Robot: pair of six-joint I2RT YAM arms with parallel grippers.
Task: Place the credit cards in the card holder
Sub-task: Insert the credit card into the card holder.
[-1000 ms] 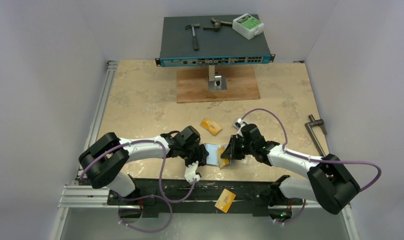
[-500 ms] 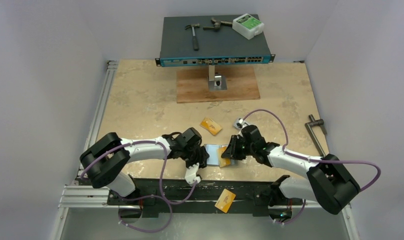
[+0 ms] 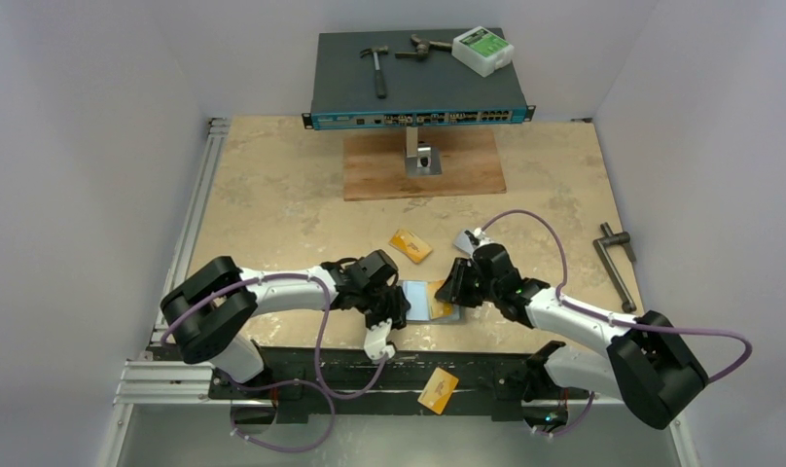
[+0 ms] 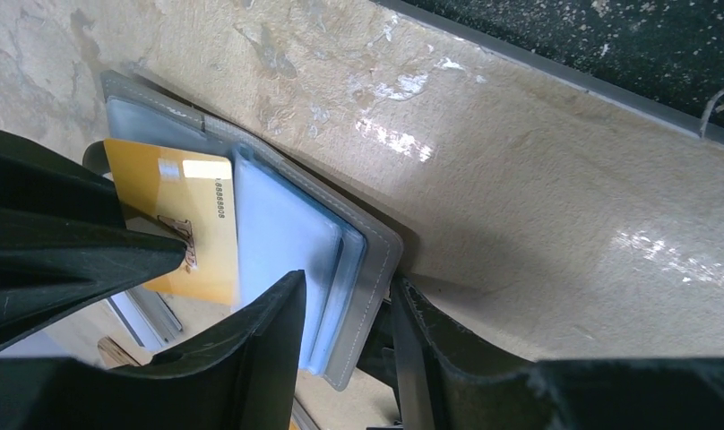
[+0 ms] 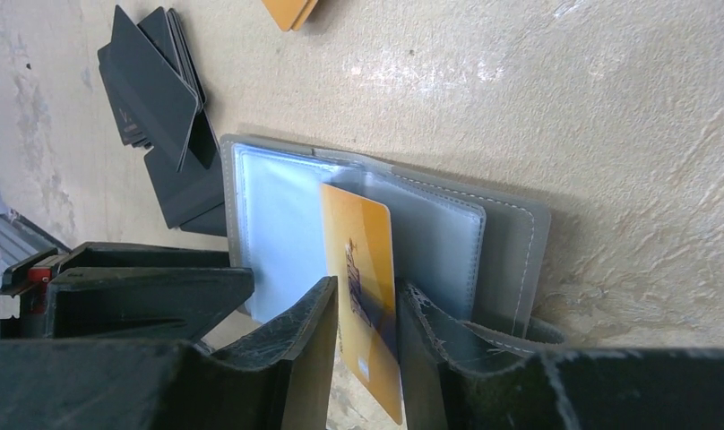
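The card holder [image 3: 418, 297] lies open on the worktop [image 3: 272, 195], close to its near edge. Its left edge sits between the left jaws. A card [image 3: 442, 312] rests in its right half and sticks up, between the parted right jaws. A second card [image 3: 410, 245] lies on the worktop just behind the holder. A third card [image 3: 438, 389] lies in front of it, on the base rail [image 3: 321, 375]. Well behind the holder, a board [image 3: 379, 175] carries a stand with a flat box [image 3: 418, 92] on top. On that box lie a hammer [image 3: 377, 68], a clamp [image 3: 420, 47] and a small case [image 3: 482, 50]. A crank handle [image 3: 615, 263] lies far right of the holder.
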